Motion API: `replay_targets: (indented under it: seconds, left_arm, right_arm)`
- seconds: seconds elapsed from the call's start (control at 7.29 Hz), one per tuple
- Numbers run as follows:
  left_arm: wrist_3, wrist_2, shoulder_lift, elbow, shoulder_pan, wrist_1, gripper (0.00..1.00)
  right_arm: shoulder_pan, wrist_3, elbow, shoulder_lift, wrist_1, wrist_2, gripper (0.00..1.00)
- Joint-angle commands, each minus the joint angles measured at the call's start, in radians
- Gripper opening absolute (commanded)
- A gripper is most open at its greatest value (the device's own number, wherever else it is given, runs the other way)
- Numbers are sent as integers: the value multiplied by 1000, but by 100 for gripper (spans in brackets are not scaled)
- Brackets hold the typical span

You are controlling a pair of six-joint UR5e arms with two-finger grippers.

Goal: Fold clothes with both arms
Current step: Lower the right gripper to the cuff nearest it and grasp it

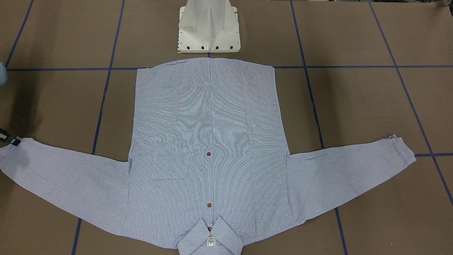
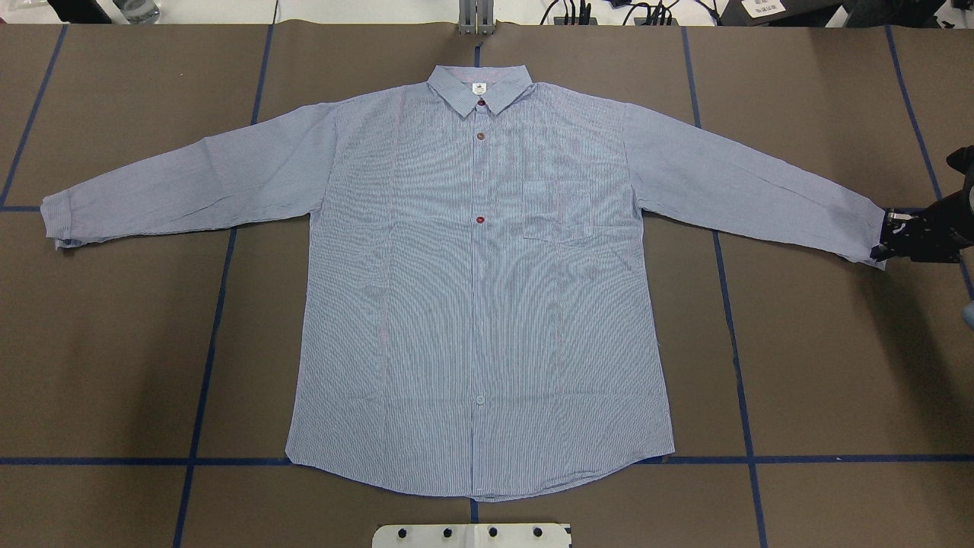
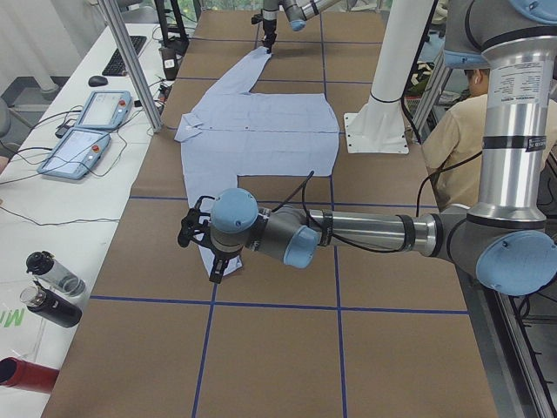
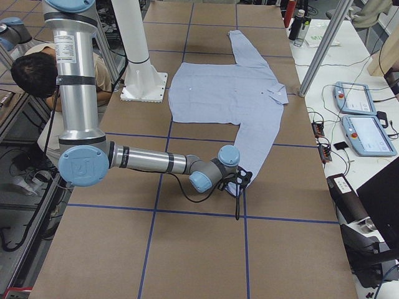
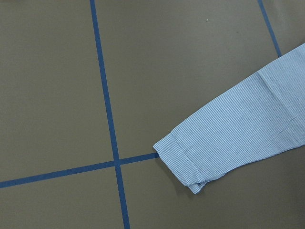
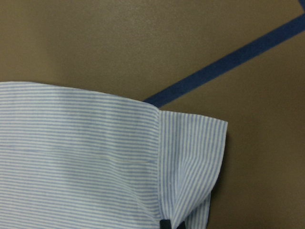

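The light blue-and-white pinstriped shirt (image 2: 479, 304) lies flat and buttoned, front up, on the brown table, with its collar (image 2: 479, 87) on the far side and both sleeves spread out. My right gripper (image 2: 883, 242) sits at the end of the right-hand sleeve; in the right wrist view the cuff (image 6: 190, 157) puckers towards a black fingertip (image 6: 164, 224), so it is shut on the cuff. My left gripper (image 3: 204, 252) hangs above the other cuff (image 5: 183, 162) and shows only in the exterior left view, so I cannot tell its state.
The white pedestal base (image 1: 208, 32) stands just behind the shirt's hem. Blue tape lines (image 2: 205, 365) grid the table. Teach pendants (image 3: 87, 131) and bottles (image 3: 52, 287) lie on a side bench. A person (image 4: 37, 75) sits behind the robot.
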Motion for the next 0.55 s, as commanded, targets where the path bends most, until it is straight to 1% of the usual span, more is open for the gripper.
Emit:
replay_targets:
  seconds: [0.0,0.14,0.27,0.41]
  left_arm:
    - [0,0,-2,0,0,0,100]
    - [0,0,-2,0,0,0,100]
    - [0,0,-2,0,0,0,100]
    - [0,-2,-2,0,0,0,100]
  right_arm:
    - [0,2,16,0,0,0,0]
    - [0,2,22,2,0,0,0]
    - [2,4,48,3,0,-1,0]
    - [2,4,75,8,-1,-27,0]
